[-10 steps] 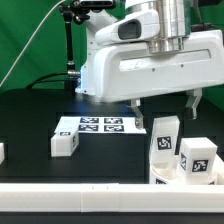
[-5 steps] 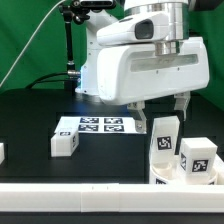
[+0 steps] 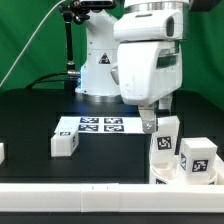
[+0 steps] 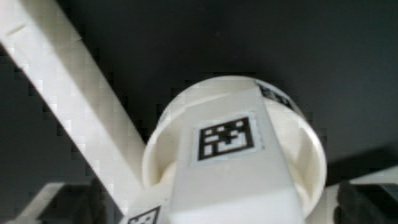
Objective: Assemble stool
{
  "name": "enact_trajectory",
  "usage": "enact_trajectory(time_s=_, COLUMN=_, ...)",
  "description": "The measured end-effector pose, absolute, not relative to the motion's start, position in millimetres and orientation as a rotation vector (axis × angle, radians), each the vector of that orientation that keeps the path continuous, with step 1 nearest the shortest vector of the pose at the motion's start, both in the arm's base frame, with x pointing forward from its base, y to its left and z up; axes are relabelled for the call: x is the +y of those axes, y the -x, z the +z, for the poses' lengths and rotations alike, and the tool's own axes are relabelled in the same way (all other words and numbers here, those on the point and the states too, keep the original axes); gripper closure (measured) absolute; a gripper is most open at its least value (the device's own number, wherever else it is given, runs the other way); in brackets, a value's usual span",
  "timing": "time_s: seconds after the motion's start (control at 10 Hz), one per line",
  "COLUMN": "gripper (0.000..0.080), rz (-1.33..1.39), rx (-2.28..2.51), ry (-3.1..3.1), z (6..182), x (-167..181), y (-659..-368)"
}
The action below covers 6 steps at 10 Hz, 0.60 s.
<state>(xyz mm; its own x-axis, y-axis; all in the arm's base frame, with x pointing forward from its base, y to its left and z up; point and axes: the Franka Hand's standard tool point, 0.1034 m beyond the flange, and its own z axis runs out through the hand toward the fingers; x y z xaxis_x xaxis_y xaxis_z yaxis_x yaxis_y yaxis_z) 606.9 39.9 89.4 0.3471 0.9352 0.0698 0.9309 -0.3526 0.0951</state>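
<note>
Near the edge rail [image 3: 60, 190] of the worktop [image 3: 30, 115], a leg [image 3: 166, 136] is straddled by the unclenched gripper [image 3: 151, 126]; it could be toppled if clipped off-centre.

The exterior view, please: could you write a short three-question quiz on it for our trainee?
1. True or false: the loose leg lies on the exterior view's right of the seat.
2. How many legs stand upright on the seat?
3. Which is the pincer closest to? A) the upright leg nearer the marker board; B) the loose leg; C) the marker board itself.

Key: 1 false, it lies on the left; 2 two; 3 A.
</note>
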Motion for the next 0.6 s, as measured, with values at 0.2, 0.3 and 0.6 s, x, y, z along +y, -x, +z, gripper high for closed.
enact_trajectory(time_s=0.2, gripper=0.0151, rz=0.125, rx=1.917, ry=-2.413, z=83.0, x=39.6, y=-605.8)
enact_trajectory(time_s=0.3, gripper=0.0151, rz=0.115, rx=1.951, ry=-2.378, z=81.7, x=40.1, y=-606.3)
enact_trajectory(time_s=0.6, gripper=0.0402, rz=0.12, rx=1.909, ry=-2.411, z=82.4, x=43.6, y=-607.7)
